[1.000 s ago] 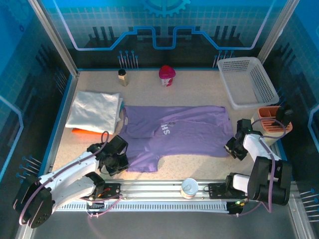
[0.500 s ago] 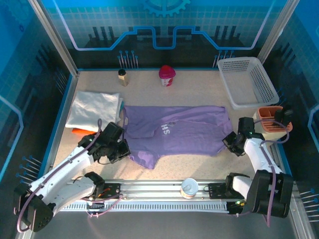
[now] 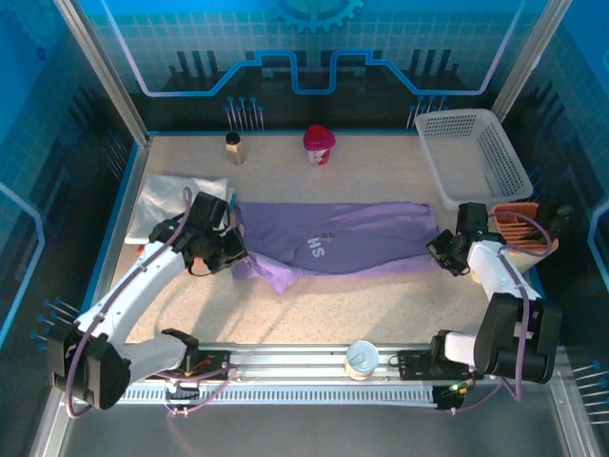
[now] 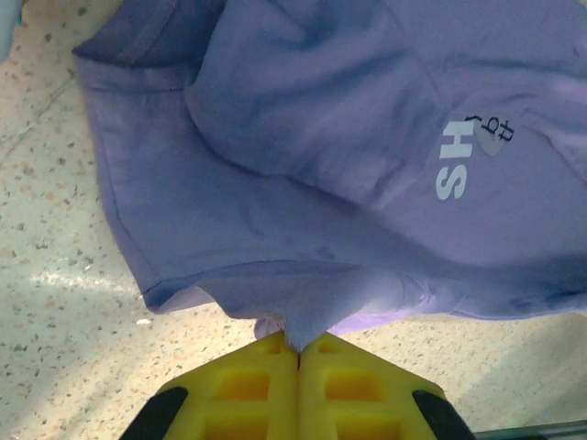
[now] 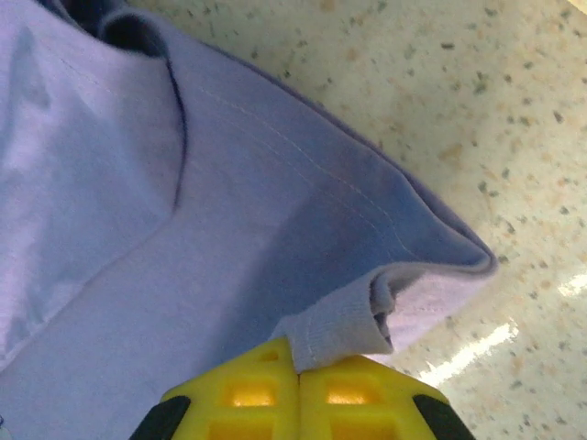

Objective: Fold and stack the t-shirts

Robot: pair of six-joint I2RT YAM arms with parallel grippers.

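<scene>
Pinching the purple t-shirt (image 3: 343,243) at its two ends, my left jaws and right jaws are closed on its edge; it stretches between them across the tabletop (image 3: 381,305). Far right, the white basket (image 3: 504,159) shows bare mesh floor. Overhead, a white t-shirt (image 3: 162,200) lies left; my left wrist catches the chest lettering (image 4: 463,160) close.

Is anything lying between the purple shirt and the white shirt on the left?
Nothing visible does. The purple shirt lies right beside the white shirt; the left tool, shut on the purple shirt's edge, hangs at that border.
</scene>
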